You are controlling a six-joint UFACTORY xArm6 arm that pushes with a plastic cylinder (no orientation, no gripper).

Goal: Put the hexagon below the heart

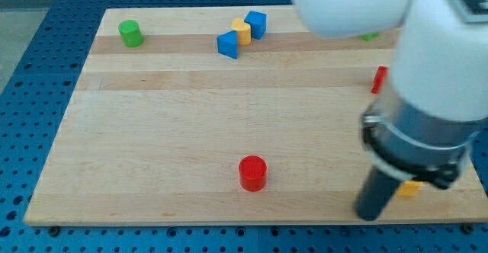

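My tip (370, 216) rests near the board's bottom right edge. A yellow block (410, 188) peeks out just to its right, mostly hidden by the arm, so its shape is unclear. A red block (379, 79) shows partly at the right, also cut off by the arm. A second yellow block (242, 30), a heart, sits at the top middle between two blue blocks (228, 44) (256, 24). A sliver of a green block (370, 36) shows under the arm at the top right.
A green cylinder (131, 33) stands at the top left. A red cylinder (252, 172) stands at the bottom middle, left of my tip. The wooden board (152, 146) lies on a blue perforated table. The arm's white and grey body (427, 93) hides the right side.
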